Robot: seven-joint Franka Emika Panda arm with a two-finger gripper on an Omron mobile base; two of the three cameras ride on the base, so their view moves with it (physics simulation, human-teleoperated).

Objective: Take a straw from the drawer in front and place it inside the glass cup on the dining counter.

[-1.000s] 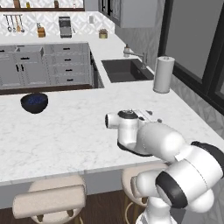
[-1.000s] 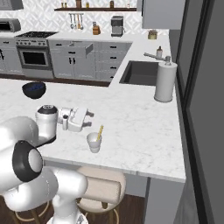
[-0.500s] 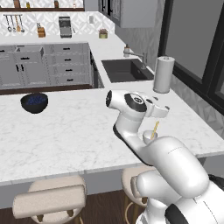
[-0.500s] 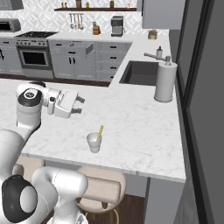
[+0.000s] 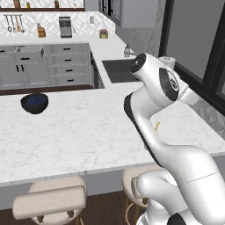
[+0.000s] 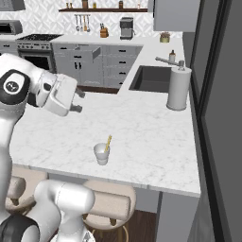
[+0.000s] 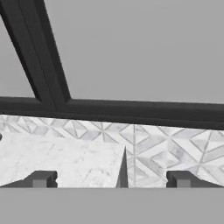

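**Straw in cup, gripper empty**

The straw [image 6: 108, 143] stands tilted inside the glass cup [image 6: 101, 154] on the dining counter [image 6: 146, 137], near its front edge. The gripper [image 6: 78, 101] hangs above the counter, well apart from the cup, its fingers [image 7: 43, 179] spread wide and holding nothing.

Straw [image 6: 108, 142]: pale yellow, leaning inside glass cup [image 6: 101, 154]. Cup upright on white marble dining counter [image 6: 142, 137], near front edge.
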